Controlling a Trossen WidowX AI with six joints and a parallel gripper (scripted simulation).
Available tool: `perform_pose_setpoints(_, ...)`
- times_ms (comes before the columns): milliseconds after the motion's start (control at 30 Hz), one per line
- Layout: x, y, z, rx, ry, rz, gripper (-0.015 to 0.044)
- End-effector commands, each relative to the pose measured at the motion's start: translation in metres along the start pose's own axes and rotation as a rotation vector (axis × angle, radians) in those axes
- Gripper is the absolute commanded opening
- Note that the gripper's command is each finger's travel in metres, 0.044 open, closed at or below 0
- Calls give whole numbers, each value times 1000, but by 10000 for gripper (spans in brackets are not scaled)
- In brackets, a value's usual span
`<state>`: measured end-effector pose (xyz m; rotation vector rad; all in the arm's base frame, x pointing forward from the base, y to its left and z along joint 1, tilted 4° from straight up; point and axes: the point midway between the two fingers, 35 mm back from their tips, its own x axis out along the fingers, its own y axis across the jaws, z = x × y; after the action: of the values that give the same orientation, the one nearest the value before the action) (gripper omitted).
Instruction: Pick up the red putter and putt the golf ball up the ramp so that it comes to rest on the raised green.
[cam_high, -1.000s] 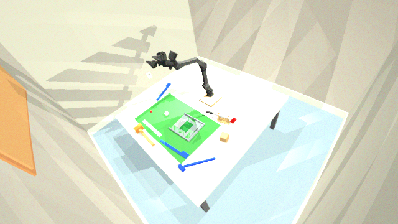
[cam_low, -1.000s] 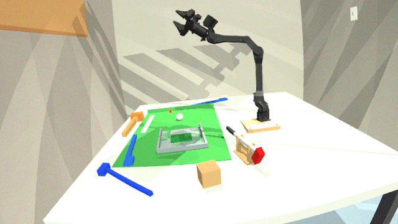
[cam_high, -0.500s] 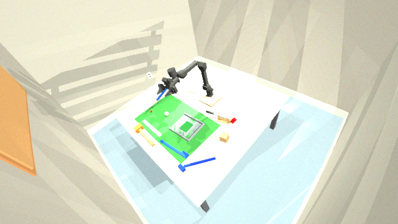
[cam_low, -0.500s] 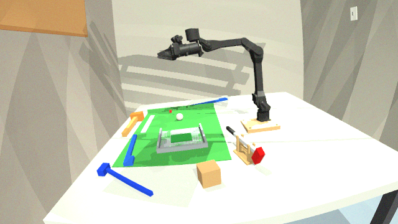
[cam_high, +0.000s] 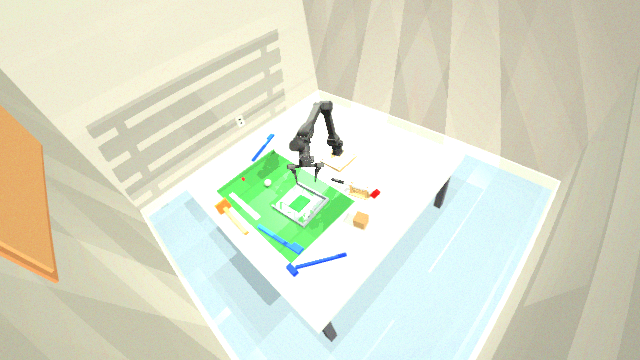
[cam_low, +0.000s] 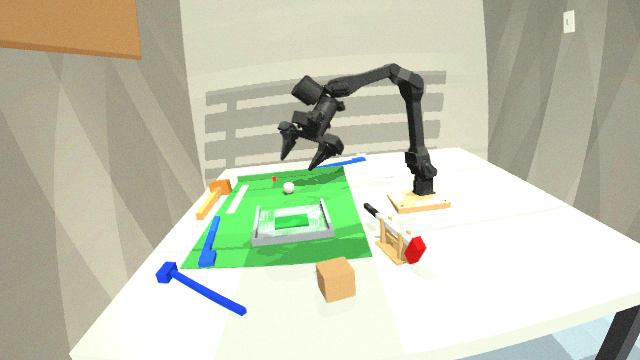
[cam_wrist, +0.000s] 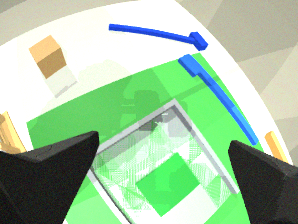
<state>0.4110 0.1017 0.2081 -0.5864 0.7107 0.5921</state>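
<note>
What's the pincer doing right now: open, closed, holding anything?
Pincer: open wide, holding nothing, above the green mat.

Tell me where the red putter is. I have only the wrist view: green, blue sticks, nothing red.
Observer: The putter lies on a wooden stand on the table beside the mat, on the arm base's side.
Operator: Give me its heading.
Observer: Red head toward the table's front edge, black grip toward the base.
Operator: Now the ball.
Observer: The ball sits on the mat's far end, beyond the raised green. The gripper hangs open and empty above that end.
</note>
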Motion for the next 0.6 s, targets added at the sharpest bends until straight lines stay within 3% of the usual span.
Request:
perform_pose_setpoints(0,12,58,-25,-205,126,185,440)
perform_pose_setpoints(267,-4,170,-79,-636,314,588,440)
perform_pose_setpoints(567,-6,173,-89,-673,327,622,440)
